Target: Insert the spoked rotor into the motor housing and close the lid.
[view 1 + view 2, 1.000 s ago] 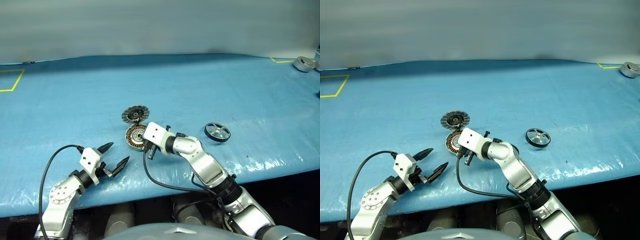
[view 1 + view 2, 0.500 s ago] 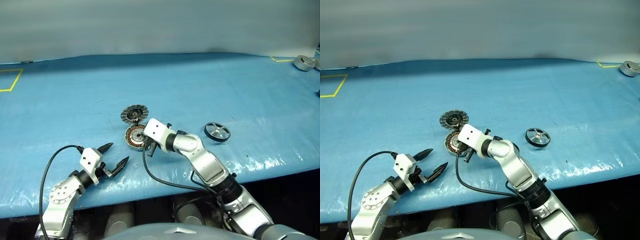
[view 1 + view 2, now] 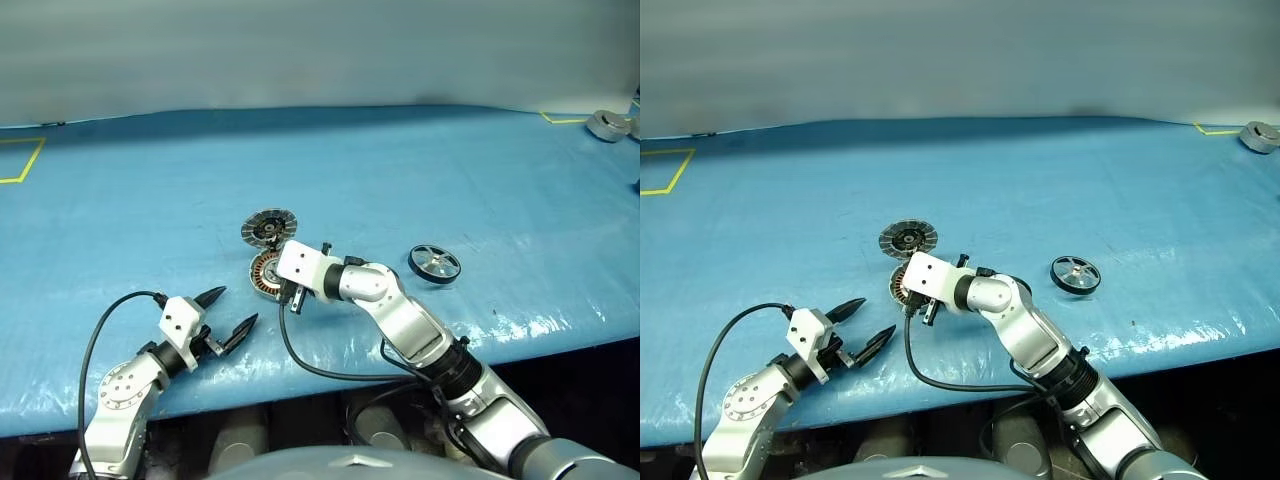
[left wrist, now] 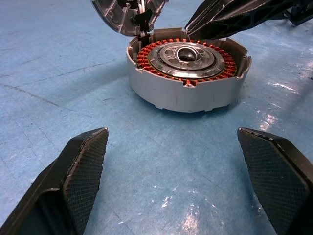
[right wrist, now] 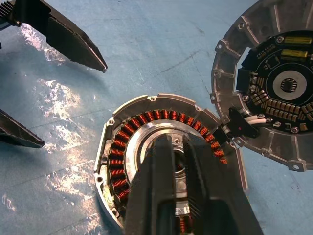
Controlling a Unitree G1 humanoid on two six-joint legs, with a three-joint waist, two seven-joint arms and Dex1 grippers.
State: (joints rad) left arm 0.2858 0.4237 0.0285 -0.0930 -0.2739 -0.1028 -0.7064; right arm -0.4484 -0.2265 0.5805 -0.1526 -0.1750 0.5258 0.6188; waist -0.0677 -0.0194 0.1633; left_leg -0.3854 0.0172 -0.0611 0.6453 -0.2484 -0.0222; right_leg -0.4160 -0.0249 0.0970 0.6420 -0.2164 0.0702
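Left gripper: you had the left gripper (image 3: 227, 311) low in the lower left of the left eye view, its 2 black fingers (image 4: 83, 169) spread wide apart with nothing between them, aimed toward the housing.
Right gripper: you had the right gripper (image 5: 178, 161) over the motor housing; in the right wrist view its 2 fingers (image 5: 155, 186) lay nearly together with a thin gap, tips above the silver centre. I could not tell whether they pinched anything, nor whether they touched the centre.
Motor housing: the motor housing (image 4: 188, 73) sat on the blue table cover (image 3: 420, 170) just left of centre in the left eye view, open, its ring of copper-red windings and silver centre exposed. In that view the right arm's white wrist block covered part of it.
Lid: the lid (image 3: 270, 227) stood swung open just above the housing in the left eye view, joined to it at 1 edge by a dark hinge piece with white wires (image 5: 240, 126); its inner face showed a dark centre with small parts.
Spoked rotor: the spoked rotor (image 3: 435, 264) lay flat on the cover to the right of centre, well apart from the housing and from both grippers.
Far corner: a grey round part (image 3: 607, 126) sat by yellow tape (image 3: 562, 120) at the upper right edge.
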